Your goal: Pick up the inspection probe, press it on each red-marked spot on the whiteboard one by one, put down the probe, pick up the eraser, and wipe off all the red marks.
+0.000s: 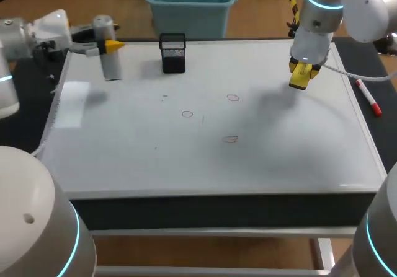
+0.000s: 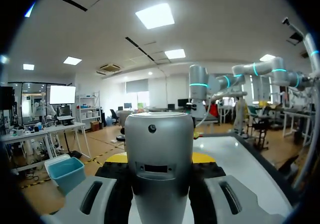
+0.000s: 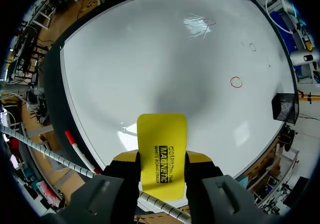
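Eraser: clamped by right gripper above whiteboard at 2 o'clock, likely poised for marks. Probe: grasped by left gripper, 10 o'clock, still moving.

In the left wrist view the inspection probe blocks the middle, its lower end cut off at the view's edge, leaving only yellow slivers of the left gripper's tips at its sides. In the head view, at the 1 o'clock corner of the whiteboard, the eraser cannot be told from the yellow tips of the right gripper, and the three red marks near the centre are thin but show as small loops. In the right wrist view the eraser's near end is hidden behind the gripper, and the farthest mark is half lost in glare.
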